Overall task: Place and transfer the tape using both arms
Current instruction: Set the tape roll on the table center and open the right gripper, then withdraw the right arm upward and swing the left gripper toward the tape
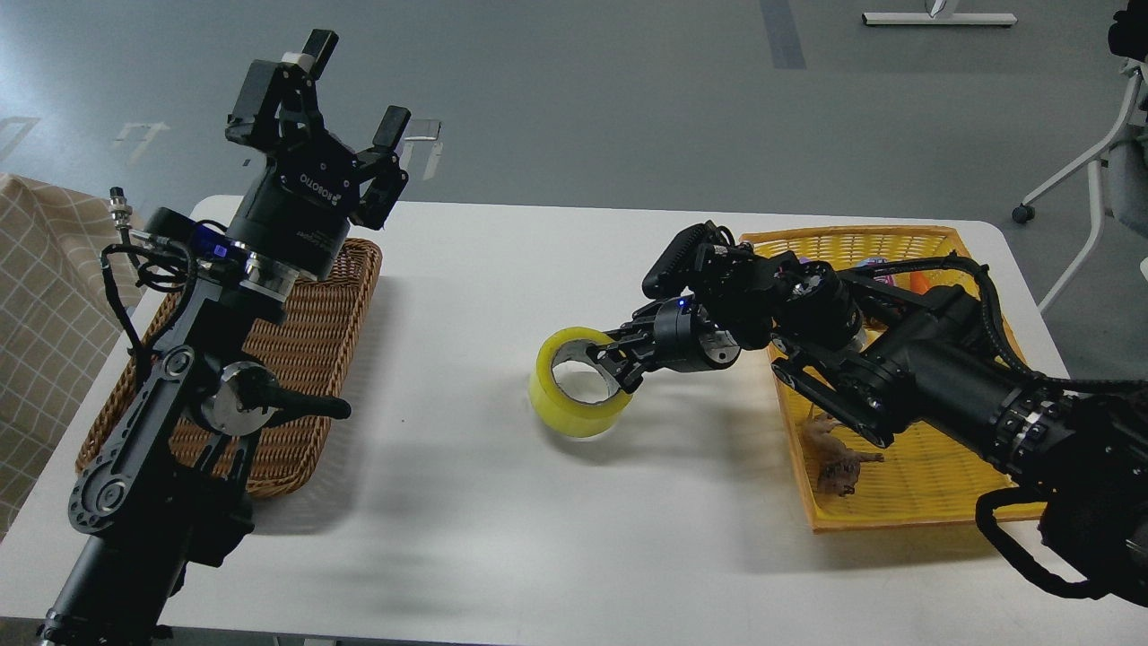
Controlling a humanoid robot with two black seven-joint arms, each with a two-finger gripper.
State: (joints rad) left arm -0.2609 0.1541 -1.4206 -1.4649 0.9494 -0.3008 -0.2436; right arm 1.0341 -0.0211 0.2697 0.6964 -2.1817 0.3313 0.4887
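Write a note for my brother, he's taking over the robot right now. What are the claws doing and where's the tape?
Right claw: shut on the tape, one finger inside the core, at the middle of the white table.
Left claw: open, empty, raised above the brown wicker basket.
Done: the tape is out of the yellow basket on the right.
Left: hand or set the tape over to the left claw, probably for the brown basket.

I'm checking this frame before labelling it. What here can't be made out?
Head view:
- Yellow basket contents: mostly hidden by the right arm.
- Brown basket inside: blocked by the left arm.
- Right gripper grip on the tape: fingertips dark, contact unclear.
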